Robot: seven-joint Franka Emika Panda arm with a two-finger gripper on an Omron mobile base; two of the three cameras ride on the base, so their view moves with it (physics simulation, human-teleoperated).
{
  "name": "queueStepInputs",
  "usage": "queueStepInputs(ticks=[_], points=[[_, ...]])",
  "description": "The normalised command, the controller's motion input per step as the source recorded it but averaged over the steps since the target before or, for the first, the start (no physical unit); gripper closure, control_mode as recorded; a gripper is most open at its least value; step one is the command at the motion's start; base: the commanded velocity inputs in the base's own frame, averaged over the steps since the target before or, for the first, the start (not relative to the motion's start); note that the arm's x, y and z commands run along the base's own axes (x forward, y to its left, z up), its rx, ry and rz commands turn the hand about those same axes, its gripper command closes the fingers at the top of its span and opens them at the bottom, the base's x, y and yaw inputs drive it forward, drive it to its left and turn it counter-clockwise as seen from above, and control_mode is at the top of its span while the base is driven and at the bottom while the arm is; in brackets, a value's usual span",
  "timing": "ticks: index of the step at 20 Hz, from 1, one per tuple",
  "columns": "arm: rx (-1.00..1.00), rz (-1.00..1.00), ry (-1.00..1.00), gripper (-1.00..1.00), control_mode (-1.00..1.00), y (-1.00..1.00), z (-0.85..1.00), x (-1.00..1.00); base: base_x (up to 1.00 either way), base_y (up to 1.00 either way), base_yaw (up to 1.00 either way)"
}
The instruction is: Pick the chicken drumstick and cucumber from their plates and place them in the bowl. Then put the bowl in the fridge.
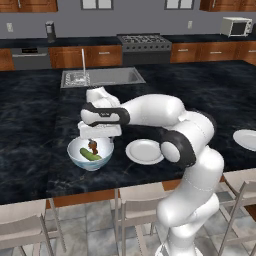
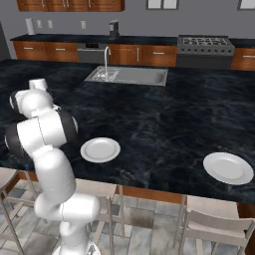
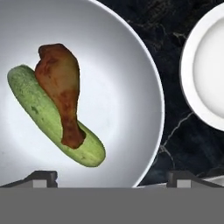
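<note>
Already the chicken drumstick (image 3: 61, 92) lies inside the bowl (image 3: 131, 87), draped across the cucumber (image 3: 52, 118), which runs from about 10 o'clock to 5 o'clock in the hand view. Both sit around the bowl's centre there. In the left base view the bowl (image 1: 80, 159) stands on the dark desk (image 1: 30, 130) near its front edge, with one emptied plate (image 1: 145, 151) just beside it at 3 o'clock and a second plate (image 1: 246, 138) well apart at the far right.

The pincer (image 3: 111, 177) hangs above the bowl with its two tips (image 3: 41, 177) spread wide and nothing between them.

Judging from this, the filling is done and the step in hand is taking hold of the bowl for the trip to the fridge. To do it well, I would shift the hand toward the rim, at 3 o'clock in the hand view, where the wall is bare, so one tip goes inside and one outside without touching the food. Close on the wall low enough to get firm purchase, since the base is narrow and the bowl may tip. Lift straight and keep it level; the drumstick rests loosely on the cucumber and could roll. Mind the neighbouring plate beside that rim.
</note>
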Motion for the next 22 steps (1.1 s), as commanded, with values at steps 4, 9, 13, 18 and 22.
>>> queueStepInputs(ticks=[4,9,13,18,22], points=[[0.0,0.0,0.0,-1.0,-1.0,-0.37,0.0,-0.21,0.0,0.0,0.0],[0.03,0.0,-0.01,-1.0,-1.0,-0.41,0.0,-0.21,0.0,0.0,0.0],[0.11,0.06,-0.01,-1.0,-1.0,-0.41,0.0,-0.15,0.0,0.0,0.0],[0.12,0.04,-0.03,-1.0,-1.0,-0.12,-0.06,-0.02,0.0,0.0,0.0],[0.09,0.06,-0.13,-1.0,-1.0,0.0,-0.22,0.0,0.0,0.0,0.0]])
